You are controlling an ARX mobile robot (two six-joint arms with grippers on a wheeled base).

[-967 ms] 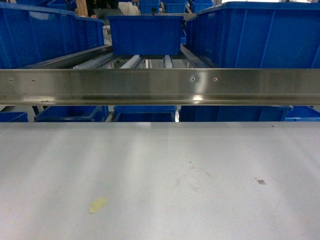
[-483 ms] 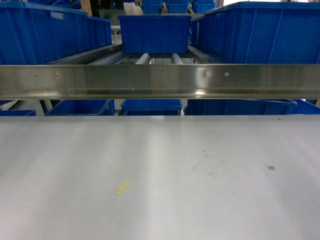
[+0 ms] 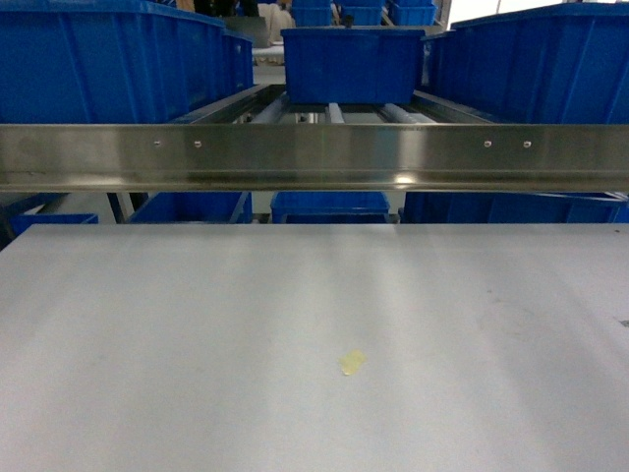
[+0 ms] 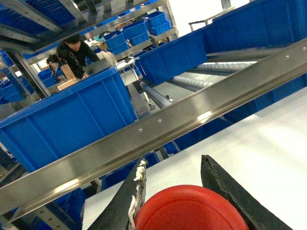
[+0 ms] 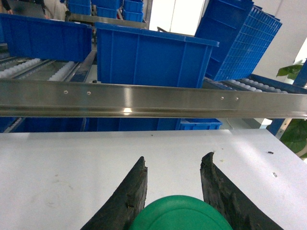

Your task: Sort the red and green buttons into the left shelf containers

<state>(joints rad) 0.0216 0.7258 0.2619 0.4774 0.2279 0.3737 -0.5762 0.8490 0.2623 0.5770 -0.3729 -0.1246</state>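
Red button (image 4: 189, 208) sits clamped between left gripper (image 4: 175, 184) fingers, above white table (image 4: 268, 139). Green button (image 5: 184, 213) I see pinched likewise in right gripper (image 5: 173, 184). Blue bins (image 3: 108, 54) stand on shelf behind steel rail (image 3: 314, 157). Neither arm shows in head view.

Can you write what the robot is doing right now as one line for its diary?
left gripper: holding red button | right gripper: holding green button | table: only a yellow scrap | blue bins: behind the rail
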